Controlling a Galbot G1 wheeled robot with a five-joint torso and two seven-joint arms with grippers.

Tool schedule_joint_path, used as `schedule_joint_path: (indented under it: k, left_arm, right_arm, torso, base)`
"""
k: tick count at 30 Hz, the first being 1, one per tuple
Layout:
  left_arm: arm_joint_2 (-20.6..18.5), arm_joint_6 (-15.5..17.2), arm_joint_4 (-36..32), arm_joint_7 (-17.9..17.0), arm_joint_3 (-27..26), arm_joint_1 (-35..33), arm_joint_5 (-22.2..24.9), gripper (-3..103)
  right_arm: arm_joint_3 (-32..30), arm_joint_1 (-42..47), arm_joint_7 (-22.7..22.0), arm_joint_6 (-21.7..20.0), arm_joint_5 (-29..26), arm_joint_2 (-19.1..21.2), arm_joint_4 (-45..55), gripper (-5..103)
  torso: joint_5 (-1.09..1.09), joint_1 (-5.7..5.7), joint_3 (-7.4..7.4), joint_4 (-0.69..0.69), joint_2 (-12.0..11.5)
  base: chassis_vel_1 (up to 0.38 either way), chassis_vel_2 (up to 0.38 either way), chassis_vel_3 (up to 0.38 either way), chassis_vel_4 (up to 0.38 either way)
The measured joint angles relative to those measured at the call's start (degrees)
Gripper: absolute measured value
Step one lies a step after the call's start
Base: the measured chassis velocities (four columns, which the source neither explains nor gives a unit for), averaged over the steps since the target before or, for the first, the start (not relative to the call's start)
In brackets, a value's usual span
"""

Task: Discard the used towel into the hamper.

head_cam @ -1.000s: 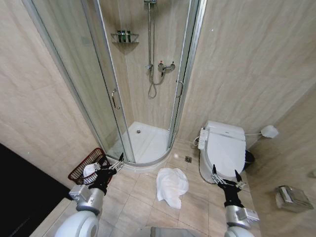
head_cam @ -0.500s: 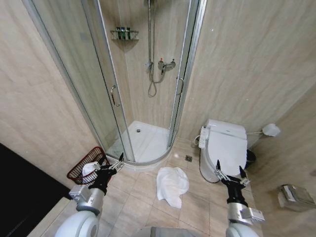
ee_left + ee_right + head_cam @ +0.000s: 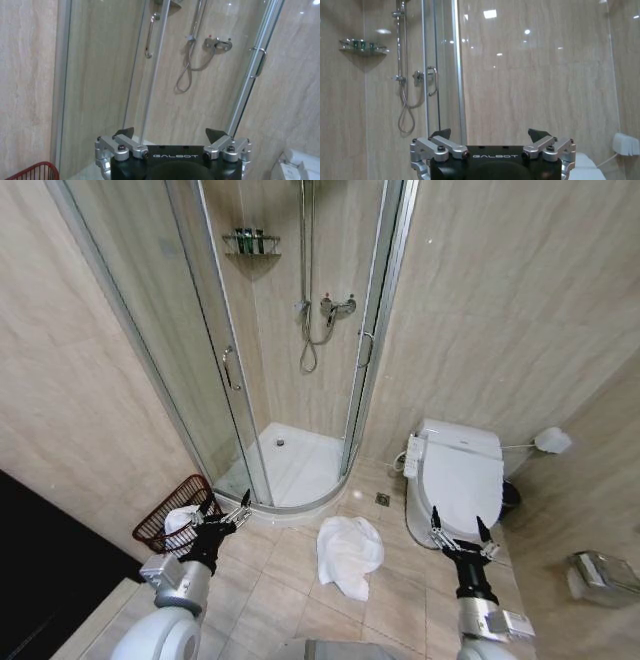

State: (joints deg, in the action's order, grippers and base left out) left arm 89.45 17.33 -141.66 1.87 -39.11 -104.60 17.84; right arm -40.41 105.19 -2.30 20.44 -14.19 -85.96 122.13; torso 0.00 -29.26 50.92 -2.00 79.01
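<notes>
A crumpled white towel [image 3: 349,553] lies on the tiled floor between the shower and the toilet. The hamper [image 3: 160,518], a dark red wire basket with something white inside, stands on the floor at the left by the shower glass; its rim [image 3: 31,169] shows at the edge of the left wrist view. My left gripper [image 3: 225,507] is open, held low just right of the hamper. My right gripper [image 3: 459,530] is open in front of the toilet, right of the towel. Both grippers [image 3: 170,133] [image 3: 490,133] hold nothing.
A curved glass shower cabin [image 3: 300,360] fills the corner ahead. A white toilet [image 3: 457,475] stands at the right, with a small bin [image 3: 508,496] behind it and a tissue holder [image 3: 600,573] on the right wall. A dark doorway [image 3: 40,580] borders the left.
The head view has tilted down a little. The right gripper has shifted slightly, upward. The towel, the hamper and the left gripper stay where they were.
</notes>
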Motion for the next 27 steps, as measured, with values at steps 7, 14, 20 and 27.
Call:
schedule_joint_path:
  k: [7, 14, 20, 27]
  left_arm:
    - [0.0, 0.0, 0.0, 0.0, 0.0, 0.0, 0.0, 97]
    - [0.0, 0.0, 0.0, 0.0, 0.0, 0.0, 0.0, 97]
    - [0.0, 0.0, 0.0, 0.0, 0.0, 0.0, 0.0, 97]
    - [0.0, 0.0, 0.0, 0.0, 0.0, 0.0, 0.0, 97]
  right_arm:
    - [-0.1, 0.0, 0.6, 1.5, -0.3, 0.0, -0.3, 100]
    - [-0.1, 0.0, 0.9, 1.8, -0.3, -0.1, -0.5, 100]
    - [0.0, -0.1, 1.2, 1.8, -0.3, -0.1, -0.6, 100]
    - [0.4, -0.1, 1.3, 1.8, 0.1, -0.1, -1.0, 100]
  torso:
    - [0.00, 1.02, -1.25, 0.00, -2.3]
    - [0.00, 1.65, -2.00, 0.00, -3.6]
    - [0.00, 2.22, -2.68, 0.00, -4.9]
    - [0.00, 3.00, -3.57, 0.00, -6.6]
  base:
    - [0.000, 0.000, 0.000, 0.000]
    - [-0.026, -0.020, -0.020, -0.025]
    - [-0.062, -0.064, -0.070, -0.071]
    - [-0.081, -0.089, -0.095, -0.098]
